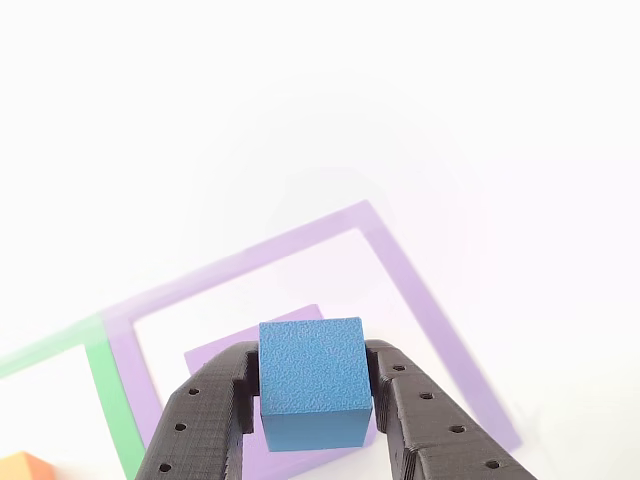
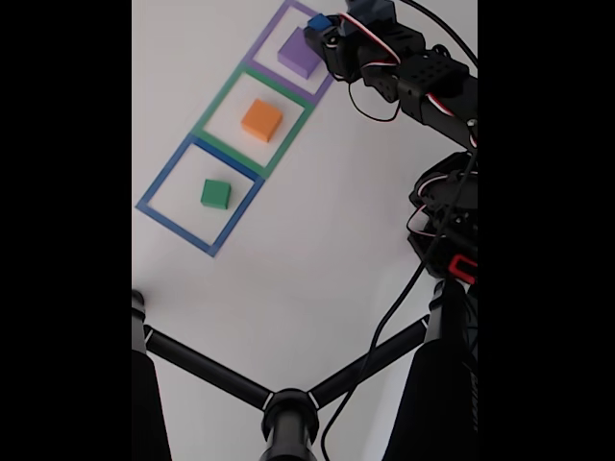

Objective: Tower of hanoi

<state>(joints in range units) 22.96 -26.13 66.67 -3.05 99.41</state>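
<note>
Gripper (image 1: 315, 400) clamped on blue cube (image 1: 313, 380), low centre of the other view.
Best lowered square over purple slab (image 1: 255, 345) before letting go.

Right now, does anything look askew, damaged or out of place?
Nothing stands out. The gripper holds the blue cube squarely near the purple slab; the orange block and green block sit flat inside their outlines.
</note>
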